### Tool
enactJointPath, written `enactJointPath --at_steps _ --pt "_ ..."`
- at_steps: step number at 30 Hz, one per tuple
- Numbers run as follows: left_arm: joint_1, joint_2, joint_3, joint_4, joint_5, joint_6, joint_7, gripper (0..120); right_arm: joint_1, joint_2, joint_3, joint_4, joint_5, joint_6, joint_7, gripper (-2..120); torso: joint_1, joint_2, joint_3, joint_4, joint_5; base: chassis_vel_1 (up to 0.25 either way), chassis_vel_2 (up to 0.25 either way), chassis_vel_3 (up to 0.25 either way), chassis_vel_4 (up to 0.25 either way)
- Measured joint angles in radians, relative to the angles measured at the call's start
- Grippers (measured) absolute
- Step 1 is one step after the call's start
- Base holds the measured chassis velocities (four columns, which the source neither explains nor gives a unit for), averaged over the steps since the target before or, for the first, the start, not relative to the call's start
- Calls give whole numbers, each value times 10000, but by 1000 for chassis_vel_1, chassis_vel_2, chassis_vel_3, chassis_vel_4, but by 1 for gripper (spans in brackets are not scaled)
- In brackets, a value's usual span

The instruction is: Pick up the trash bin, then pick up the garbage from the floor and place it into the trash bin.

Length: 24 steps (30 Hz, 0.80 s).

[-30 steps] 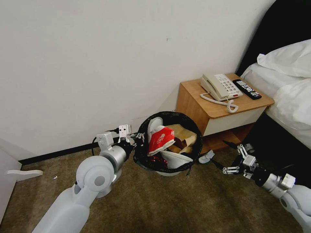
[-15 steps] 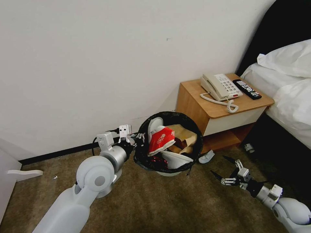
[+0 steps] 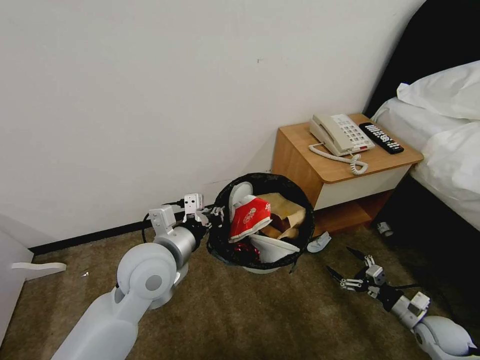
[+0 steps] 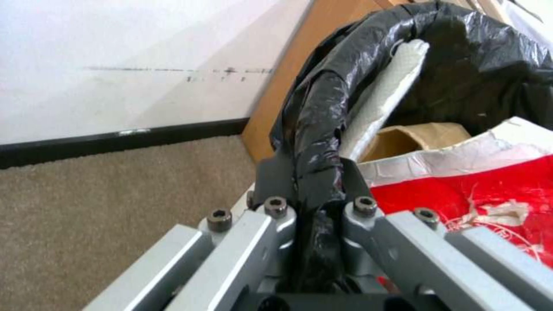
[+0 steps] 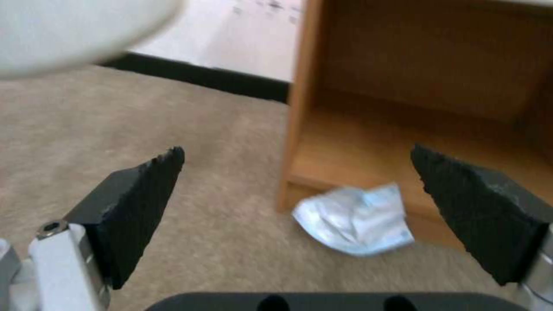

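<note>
The trash bin (image 3: 260, 222), a small round white plastic tub lined with a glossy, wrinkled black bag folded over its rim, is held up above the beige-brown carpet of the floor (image 3: 240, 315) near the white wall. Its rim is pinched by the left gripper (image 3: 212, 216), whose metal jaws are seen in the left wrist view clamped on the bag-covered edge. The bin is packed: a crumpled red paper cup (image 3: 248, 217) with white printing, a creased brown paper bag (image 3: 282, 210), a white slipper (image 3: 239, 192) with a waffle-textured sole standing on end, and a second white slipper (image 3: 270, 246) lying low at the front.

The right gripper (image 3: 347, 265) is held low over the short-pile carpet, to the right of the bin and apart from it, its black wedge-shaped jaws spread wide. Between them, in the right wrist view, a pale-blue face mask (image 5: 354, 220) is seen, crumpled and soft, lying on the carpet against the foot of the wooden nightstand (image 3: 300, 165). On the nightstand's smooth worktop rest a cream corded telephone (image 3: 340, 135) and a black remote control (image 3: 381, 137).
</note>
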Motion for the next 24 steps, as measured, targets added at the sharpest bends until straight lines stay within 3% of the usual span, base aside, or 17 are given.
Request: enactJointPath --at_steps 12,17,24 --pt "123 -2 -117 -91 12 0 -33 4 249 549 102 -748 12 -346 859 100 0 0 0 0 0 0 0 0 0" --pt "143 -51 -467 -62 -76 -3 -34 4 432 1266 288 -1197 4 -445 1511 100 0 0 0 0 0 0 0 0 0" --pt "97 -114 -585 86 -122 -4 -9 4 586 1815 352 -1294 -133 -727 1985 100 1 0 0 0 -1 0 0 0 0"
